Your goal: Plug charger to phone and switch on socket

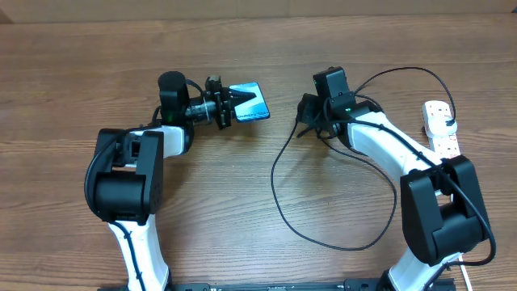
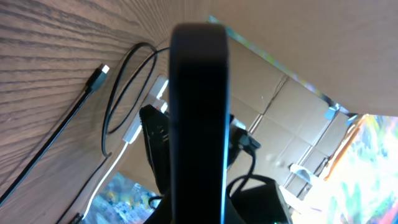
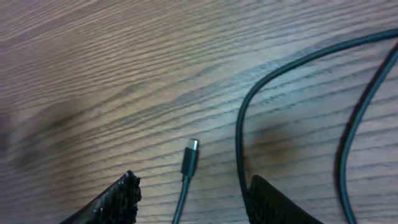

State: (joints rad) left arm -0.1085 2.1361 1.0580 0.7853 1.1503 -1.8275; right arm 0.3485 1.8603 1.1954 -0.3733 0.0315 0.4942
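Right claw (image 3: 194, 182) hangs partly open just over the bench (image 1: 73, 65). Its fingers straddle the charger's small black connector (image 3: 189, 158), which lies flat on the wood with nothing gripping it. Left claw (image 1: 229, 107) is clamped on one end of the phone (image 1: 252, 102), which sits left of centre with its blue screen showing from overhead.

The risk lies in the pinch. If the fingers close off-centre, or on the thin lead behind the tip, the connector could twist or skid and then meet the phone's port crooked. The charger (image 1: 279, 190) also loops loosely beside the right arm (a snag there would drag the tip away).

The phone's port shows in no view, and the left wrist camera sees mostly a dark slab edge-on. Whether the charger's far end sits in the socket (image 1: 442, 129), and how its switch stands, is too small to tell.
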